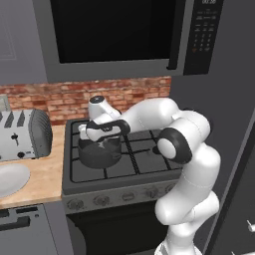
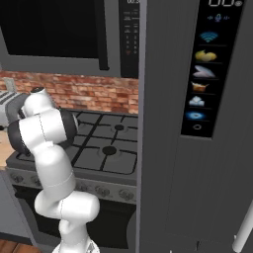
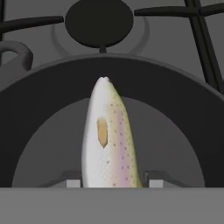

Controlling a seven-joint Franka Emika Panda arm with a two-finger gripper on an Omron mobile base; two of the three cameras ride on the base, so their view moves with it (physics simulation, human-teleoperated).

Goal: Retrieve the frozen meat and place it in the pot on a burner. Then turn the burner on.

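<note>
gripper: pinching the fish between both tips, jaws pressed on its flanks; hangs over the pot mouth
fingertips: just the grey pads show, one each side of the fish's near end
fish: long axis runs straight out along the gripper line, narrow end pointing away from the hand into the pot; pale silver, pink stripe, small spots, yellowish fin
fish contact: can't tell if the far end touches the pot floor
pot: directly under the gripper, dark grey, round, low; rim rings the fish in hand view; sits on the front-left grate section
pot handle: stubby loop, off to the hand view's upper left
burner: round dark cap just past the pot's far rim
grate: black bars beyond the pot, to the side of that cap
knobs: row on the stove front, below and nearer the base than the gripper
toaster: on the counter left of the stove, well apart
plate: white, left counter edge
microwave: above the hand
fridge: tall grey panel right of the stove, beside the arm
</note>
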